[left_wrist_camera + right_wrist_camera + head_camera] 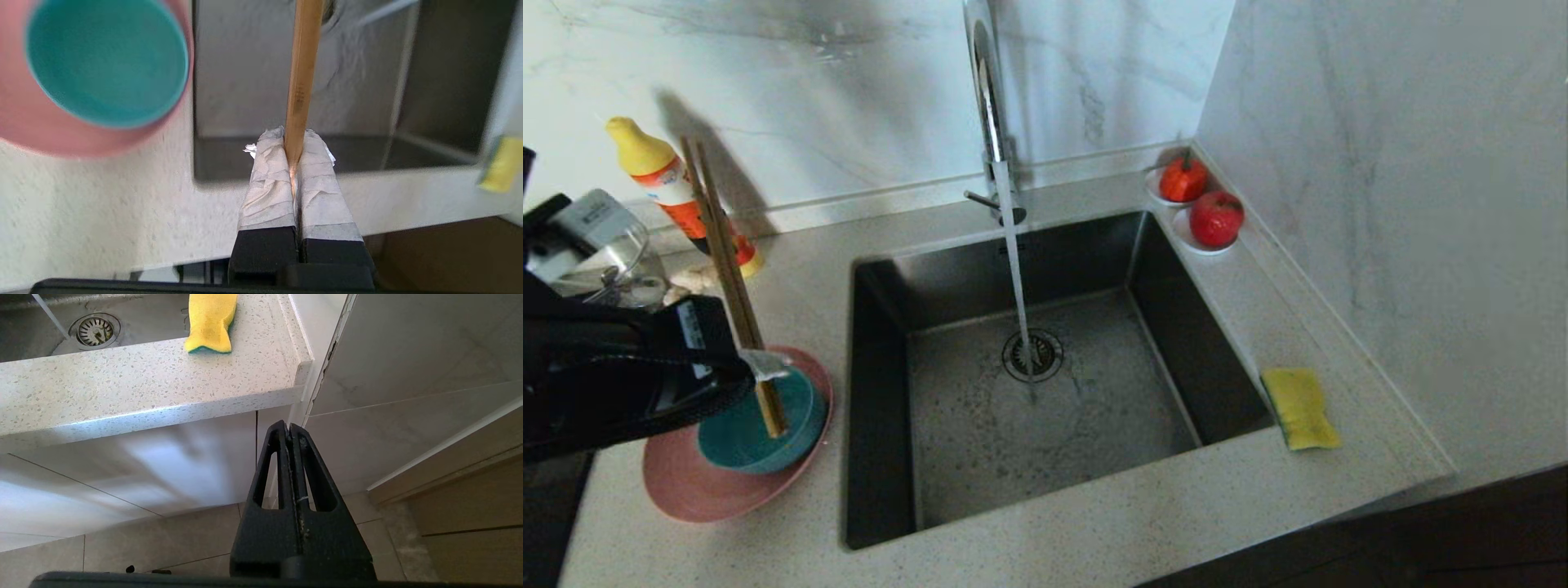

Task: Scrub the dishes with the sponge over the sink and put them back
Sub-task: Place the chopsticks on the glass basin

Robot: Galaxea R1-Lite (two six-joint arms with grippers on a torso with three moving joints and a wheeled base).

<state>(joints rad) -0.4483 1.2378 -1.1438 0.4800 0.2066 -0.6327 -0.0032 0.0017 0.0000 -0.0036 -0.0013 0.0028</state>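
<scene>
Chopsticks (pixel 727 269): wooden pair, pinched at their lower part by the left gripper; raised above the worktop left of the sink, tilted, upper ends leaning toward the back wall. Lower tips show in front of the bowl in the head view; contact with it cannot be told.
Left gripper (pixel 293 153): tape-wrapped fingers (pixel 269 183) pressed together on the chopsticks, no other gap between them; sits over the left strip of worktop, above the stacked dishes.
Bowl (pixel 747 433): teal-blue, upright, resting on the plate.
Plate (pixel 686 490): pink, flat on the worktop near its front-left corner, just beside the sink's left rim.
Sink (pixel 890 327): steel basin set in the middle of the worktop; drain strainer (pixel 1032 354) at centre.
Tap (pixel 990 114): at the back rim, running; water stream (pixel 1017 286) falls just in front of the strainer.
Sponge (pixel 1300 407): yellow, lying flat on the worktop at the sink's front-right corner, dark layer face down.
Right gripper (pixel 289 430): jaws fully closed, holding nothing; hangs below the worktop's front edge, before the cabinet fronts.
Bottle (pixel 666 184): yellow-capped, orange-labelled, at the back-left by the wall.
Saucers with red fruit (pixel 1201 208): two, in the back-right corner.
</scene>
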